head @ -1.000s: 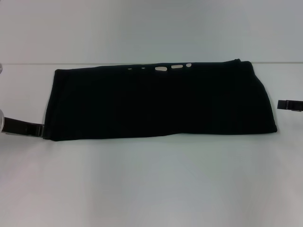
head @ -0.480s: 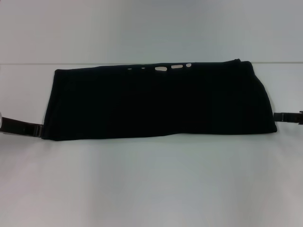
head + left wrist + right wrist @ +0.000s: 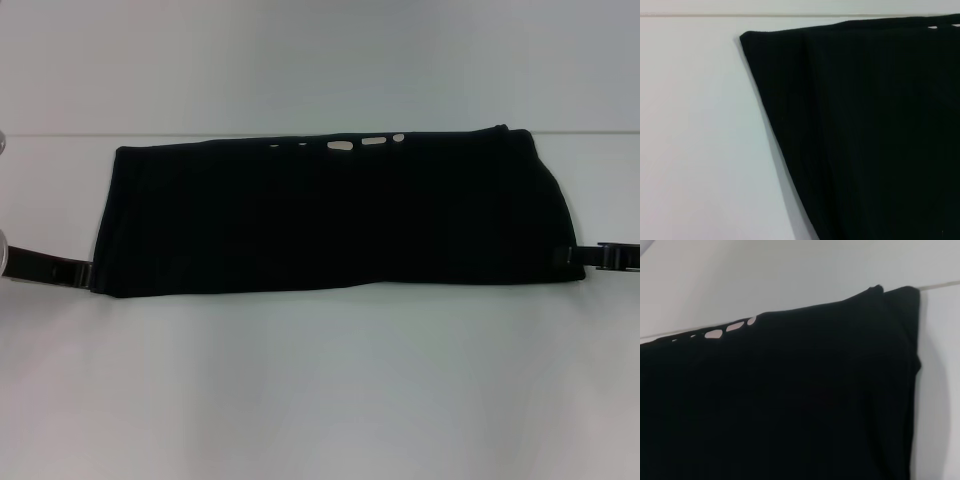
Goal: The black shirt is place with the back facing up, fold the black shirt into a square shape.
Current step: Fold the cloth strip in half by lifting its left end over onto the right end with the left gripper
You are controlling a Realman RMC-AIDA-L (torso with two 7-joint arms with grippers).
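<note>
On table [image 3: 320,400] — one black shirt [image 3: 330,215]

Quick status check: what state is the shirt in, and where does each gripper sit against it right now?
black shirt: lying flat on the white table, folded into a long band, not yet square.
left gripper: low at the shirt's left end, near corner.
right gripper: low at the shirt's right end, near corner.

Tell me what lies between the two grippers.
Only the black shirt, folded into a long band on the white table, spans from the left gripper to the right gripper, per the head view.
</note>
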